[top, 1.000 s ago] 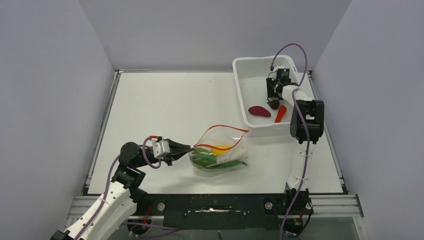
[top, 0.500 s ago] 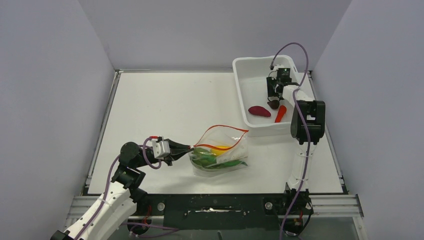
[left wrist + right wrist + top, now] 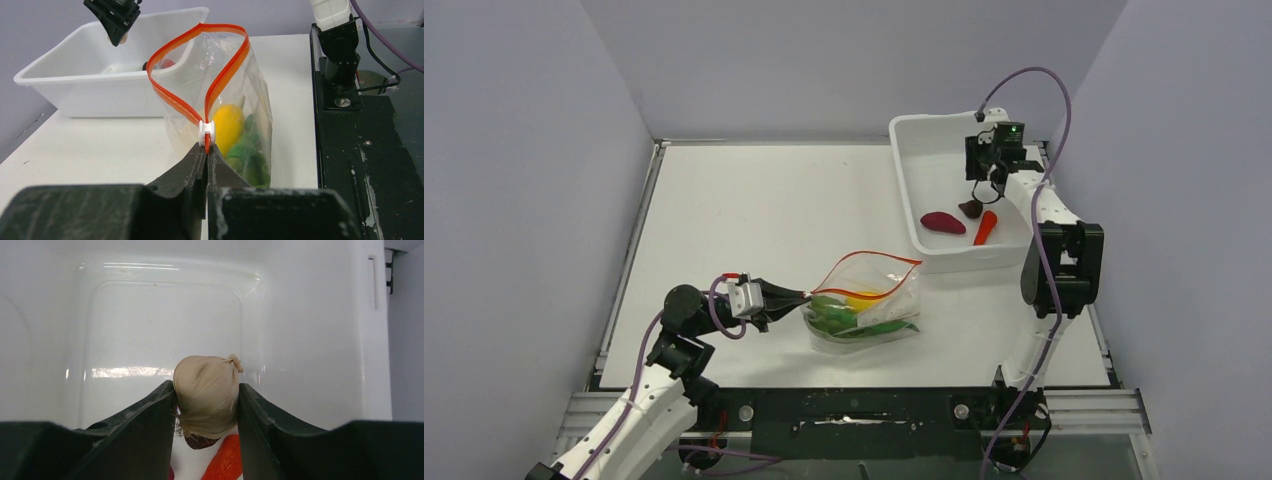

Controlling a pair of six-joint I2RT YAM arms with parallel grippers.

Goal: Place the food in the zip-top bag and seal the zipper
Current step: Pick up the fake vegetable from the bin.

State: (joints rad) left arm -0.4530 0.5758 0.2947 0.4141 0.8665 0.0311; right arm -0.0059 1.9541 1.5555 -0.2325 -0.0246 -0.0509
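Right pincer (image 3: 206,387) is closed partway on a beige garlic-like piece (image 3: 206,370), which is held above the floor of the white tub (image 3: 904,175). Left pincer (image 3: 206,150) is pressed fully together on the end of the zipper (image 3: 172,95), just below its white slider (image 3: 206,131), outside the tub's near-left corner. The zip-top bag (image 3: 869,300) is propped open just off that same corner, with a yellow lump (image 3: 228,122) and green pieces (image 3: 250,155) already inside. A maroon piece (image 3: 943,222), a dark piece (image 3: 970,208) and an orange-red cone (image 3: 985,227) are left inside the tub. The rounded bulb is gripped only at its sides, so it could be squeezed out on the way from the tub. It could also be caught on the zipper loop, and the soft mouth could be folded shut if the pinched end is tugged. What is held on the right is shown best by the right wrist view. The gap between tub and bag is given from above and by the left wrist view
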